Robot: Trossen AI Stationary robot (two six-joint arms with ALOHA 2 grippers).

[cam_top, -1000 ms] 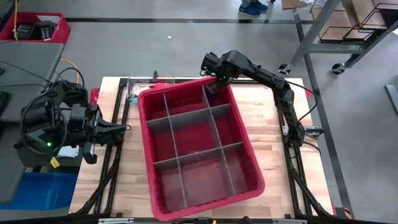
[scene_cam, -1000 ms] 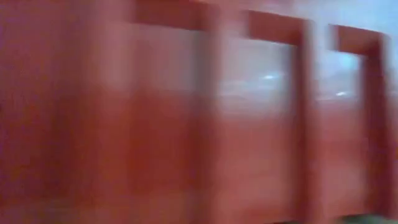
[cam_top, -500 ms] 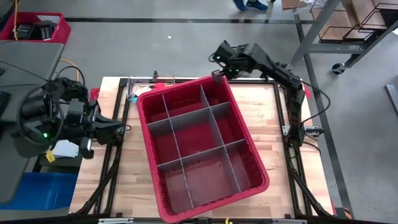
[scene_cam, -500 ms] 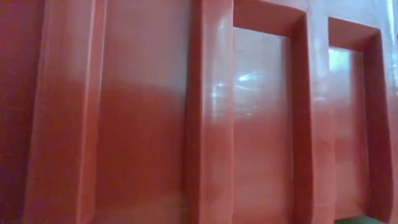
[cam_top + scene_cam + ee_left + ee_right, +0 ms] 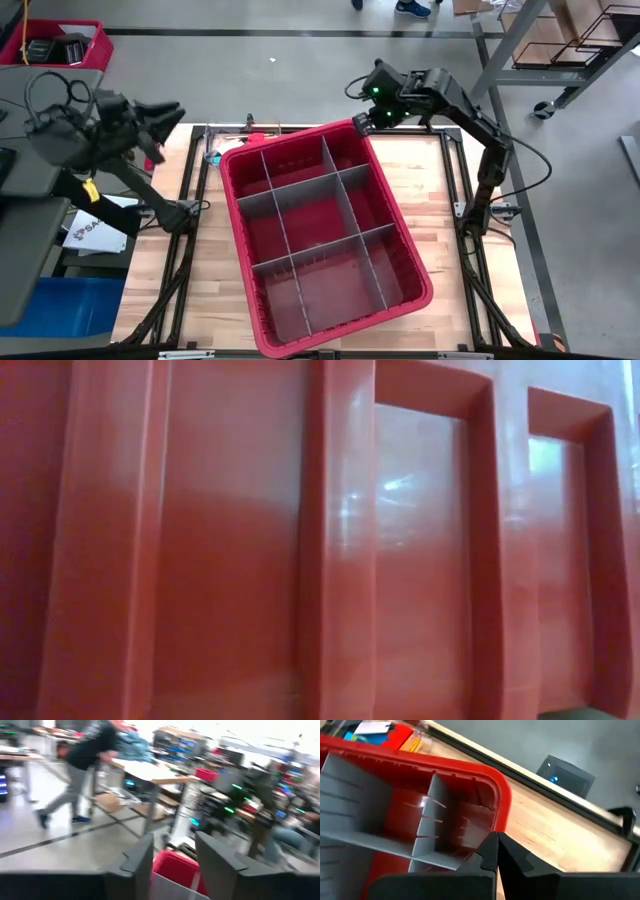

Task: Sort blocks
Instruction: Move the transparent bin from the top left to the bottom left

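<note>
Blocks — a small blue, red and yellow cluster — lie on the table just outside the far left corner of the red bin, well apart from both grippers. The right gripper, fingers pressed together on nothing, hangs at the bin's far right corner. Bare wood lies right of the bin. The left gripper — fingers spread — is raised beyond the table's far left edge.

Overhead view straight down on table, low view pressed against red bin wall, right wrist view sharing it
</note>
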